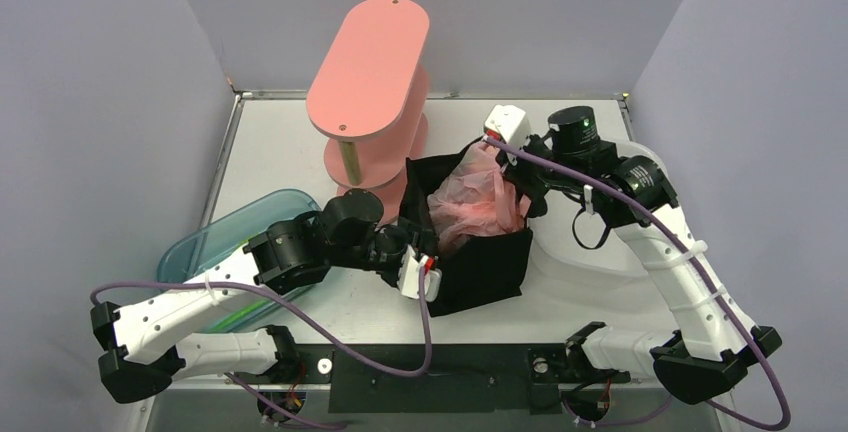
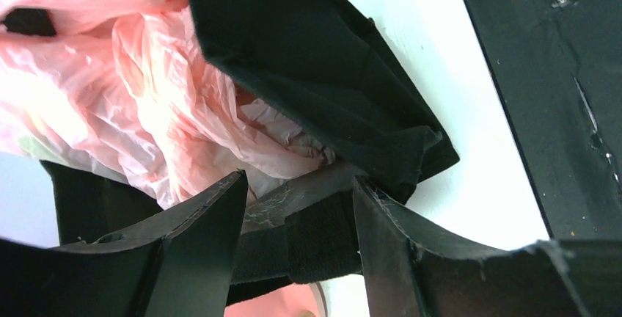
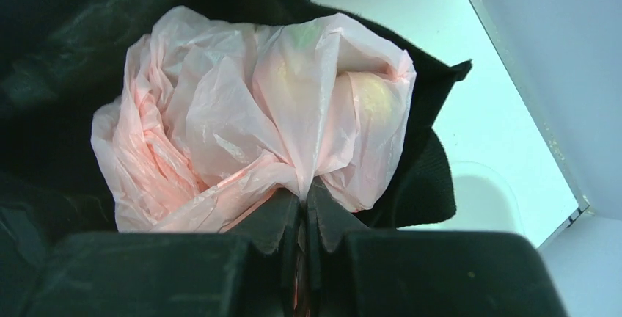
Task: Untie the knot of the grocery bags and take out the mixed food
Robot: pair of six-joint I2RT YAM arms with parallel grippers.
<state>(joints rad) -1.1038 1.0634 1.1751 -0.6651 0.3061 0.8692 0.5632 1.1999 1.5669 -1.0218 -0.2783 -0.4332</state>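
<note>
The black fabric tote stands at mid-table with the crumpled pink plastic bag inside it. My right gripper reaches in from the far right. In the right wrist view it is shut on a pinched fold of the pink bag. The mixed food is hidden, apart from faint yellow and green shapes showing through the film. My left gripper is at the tote's near-left rim. Its jaws stand apart, and the tote's black strap lies across the gap.
A pink three-tier stand rises just behind the tote on the left. A translucent teal tray lies at the near left under my left arm. The table's right edge runs well clear of the tote.
</note>
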